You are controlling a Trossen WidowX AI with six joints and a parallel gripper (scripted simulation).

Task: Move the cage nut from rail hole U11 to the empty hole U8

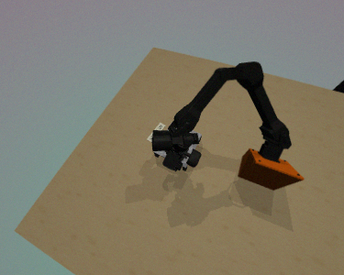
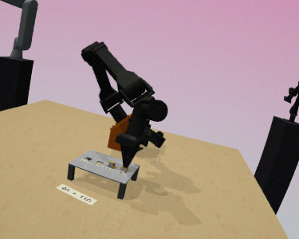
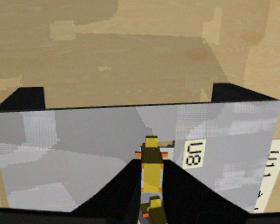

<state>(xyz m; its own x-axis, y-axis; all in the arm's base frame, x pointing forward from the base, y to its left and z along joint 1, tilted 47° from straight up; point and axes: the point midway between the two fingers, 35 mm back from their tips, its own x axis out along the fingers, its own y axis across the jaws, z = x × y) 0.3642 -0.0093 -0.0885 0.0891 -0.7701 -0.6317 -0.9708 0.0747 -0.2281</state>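
Your landmark was the U8 label (image 3: 194, 153). Your gripper (image 2: 126, 167) (image 3: 151, 167) was nearly closed, its fingers pinched on the yellow cage nut (image 3: 151, 176), which stood beside that label, over the U8 hole (image 3: 169, 144). A dark strip of that hole showed on the label's side of the nut, so the nut looked slightly off or not fully down; you could not tell whether its wings had opened under the rail plate (image 2: 105, 172) (image 3: 90, 140).

The likeliest trouble was letting go too soon: with one wing caught on the hole's edge, the nut would have sat tilted or sprung out. Pressing while off-centre could have jammed it or tipped the raised plate on its legs. The other nut (image 2: 112, 164) (image 3: 154, 210) stood close by, farther from the label than the held one, so a wide opening or a sideways exit risked knocking it. Sticking pads could also have dragged your nut up as you withdrew.
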